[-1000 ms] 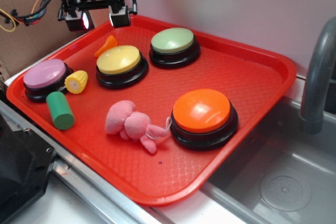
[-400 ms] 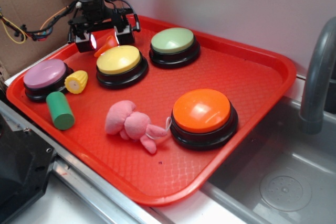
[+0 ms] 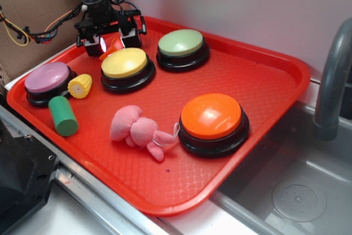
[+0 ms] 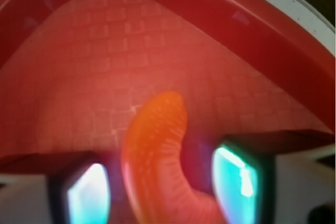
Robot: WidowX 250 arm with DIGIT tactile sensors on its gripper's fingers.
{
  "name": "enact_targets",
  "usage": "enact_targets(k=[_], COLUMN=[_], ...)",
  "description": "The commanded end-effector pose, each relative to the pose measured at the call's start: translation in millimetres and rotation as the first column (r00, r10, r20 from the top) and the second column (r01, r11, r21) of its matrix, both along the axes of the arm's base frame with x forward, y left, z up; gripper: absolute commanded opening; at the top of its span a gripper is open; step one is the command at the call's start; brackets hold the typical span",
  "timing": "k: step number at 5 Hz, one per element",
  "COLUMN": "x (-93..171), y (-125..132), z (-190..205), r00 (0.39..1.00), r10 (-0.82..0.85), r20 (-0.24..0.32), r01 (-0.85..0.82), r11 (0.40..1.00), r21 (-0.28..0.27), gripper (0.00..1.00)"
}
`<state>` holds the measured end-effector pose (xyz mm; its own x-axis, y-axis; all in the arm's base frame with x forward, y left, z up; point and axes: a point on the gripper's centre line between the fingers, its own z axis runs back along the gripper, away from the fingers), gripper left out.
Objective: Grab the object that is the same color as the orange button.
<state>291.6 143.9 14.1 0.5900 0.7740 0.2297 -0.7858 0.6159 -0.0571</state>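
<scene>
The gripper [image 3: 110, 41] is coming down from above the tray's [image 3: 264, 75] back corner onto the curved orange piece [image 3: 113, 47]. Its open jaws are now straddling the piece, just behind the yellow button [image 3: 126, 63].

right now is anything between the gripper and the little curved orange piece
Nothing visible. The gripper sits open astride the curved orange piece: the wrist view shows it lying on the red tray between the two fingers, with no other object in the gap. The yellow button is close beside it but outside the fingers.
</scene>
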Motion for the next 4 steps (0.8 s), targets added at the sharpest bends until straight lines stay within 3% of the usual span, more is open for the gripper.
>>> enact_targets(k=[1,4], x=[-7.3,-3.0], y=[10.7,7.9], z=[3.3,15.2], r00=[1.000,1.000], r10=[0.012,0.007], r20=[0.023,0.001], r01=[-0.011,-0.007], r11=[1.000,1.000], r21=[-0.017,-0.005], gripper=[0.00,0.00])
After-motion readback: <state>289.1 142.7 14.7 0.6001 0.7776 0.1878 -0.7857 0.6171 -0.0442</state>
